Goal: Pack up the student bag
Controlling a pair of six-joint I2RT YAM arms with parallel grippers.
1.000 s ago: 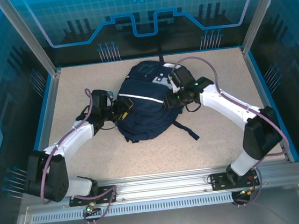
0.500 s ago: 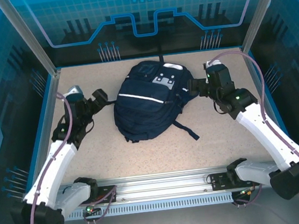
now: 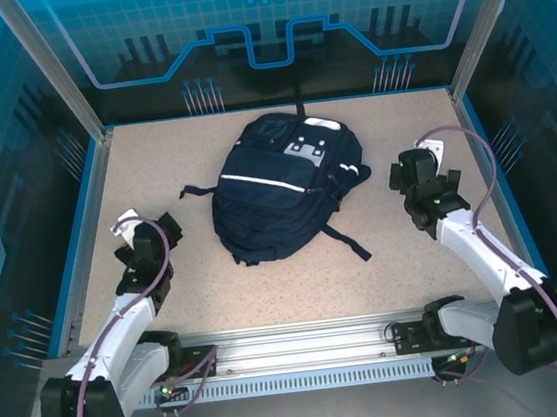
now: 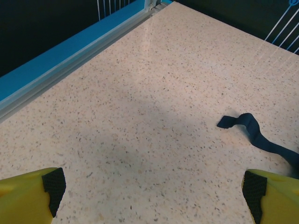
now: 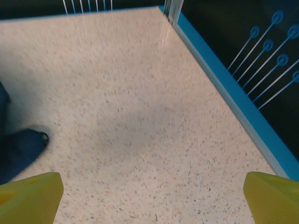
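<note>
On the bench (image 3: 153, 162) either side of the student bag (image 3: 274, 189), both my jaws gape empty; reaching in carelessly, I could snag its loose strap (image 4: 252, 133) and drag it askew.

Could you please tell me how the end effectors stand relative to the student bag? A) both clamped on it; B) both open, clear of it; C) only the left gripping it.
B: the left end effector and right end effector are open over the table, apart from the student bag.
</note>
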